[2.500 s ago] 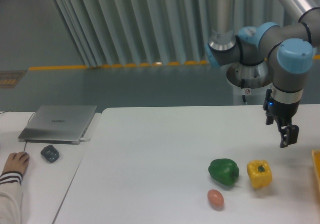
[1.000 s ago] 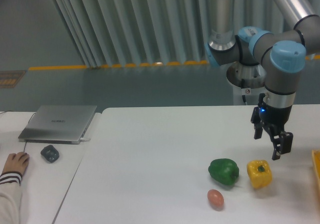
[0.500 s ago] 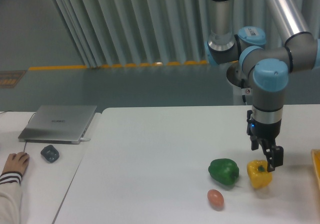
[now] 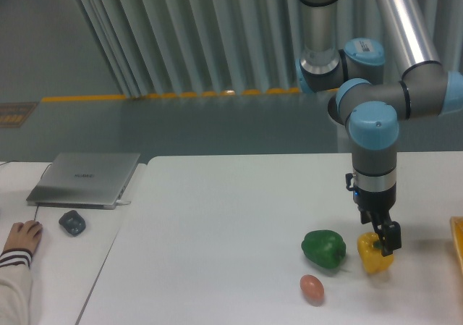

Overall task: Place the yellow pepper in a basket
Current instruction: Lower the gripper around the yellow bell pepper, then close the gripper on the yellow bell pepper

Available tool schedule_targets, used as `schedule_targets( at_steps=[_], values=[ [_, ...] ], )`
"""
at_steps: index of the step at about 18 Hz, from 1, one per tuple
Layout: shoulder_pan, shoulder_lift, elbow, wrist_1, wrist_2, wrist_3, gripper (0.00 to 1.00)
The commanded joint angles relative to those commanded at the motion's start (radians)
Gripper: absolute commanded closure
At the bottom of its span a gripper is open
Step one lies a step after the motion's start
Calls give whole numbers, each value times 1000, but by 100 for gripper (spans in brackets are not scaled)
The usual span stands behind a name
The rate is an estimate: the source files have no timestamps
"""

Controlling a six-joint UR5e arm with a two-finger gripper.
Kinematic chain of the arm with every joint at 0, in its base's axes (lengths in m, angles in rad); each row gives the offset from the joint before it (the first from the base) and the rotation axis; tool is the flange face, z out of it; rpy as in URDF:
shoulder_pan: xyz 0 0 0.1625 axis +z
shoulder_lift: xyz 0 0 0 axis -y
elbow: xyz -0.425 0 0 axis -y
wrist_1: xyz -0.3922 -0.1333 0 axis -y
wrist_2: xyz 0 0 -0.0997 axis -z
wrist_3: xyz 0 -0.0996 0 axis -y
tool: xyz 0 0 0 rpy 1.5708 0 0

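End effector [image 4: 382, 239] above yellow pepper [image 4: 374, 256] (not touching)

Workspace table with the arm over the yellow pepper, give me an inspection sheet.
Surface: white table, second table at left.
Job's things: glossy yellow bell pepper on the table; orange-yellow basket, only a rim at right edge.
Clutter: green bell pepper, brownish-pink egg, silver laptop, dark mouse.
Grippers: gripper above the yellow pepper; open, not holding it.
Cables: thin cables by the laptop.
Surroundings: person's hand, corrugated wall.
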Motion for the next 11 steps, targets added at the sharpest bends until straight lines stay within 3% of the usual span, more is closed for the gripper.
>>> schedule_targets(
  at_steps=[11],
  values=[
    [-17, -26, -2, 9, 41, -21, 0]
  ],
)
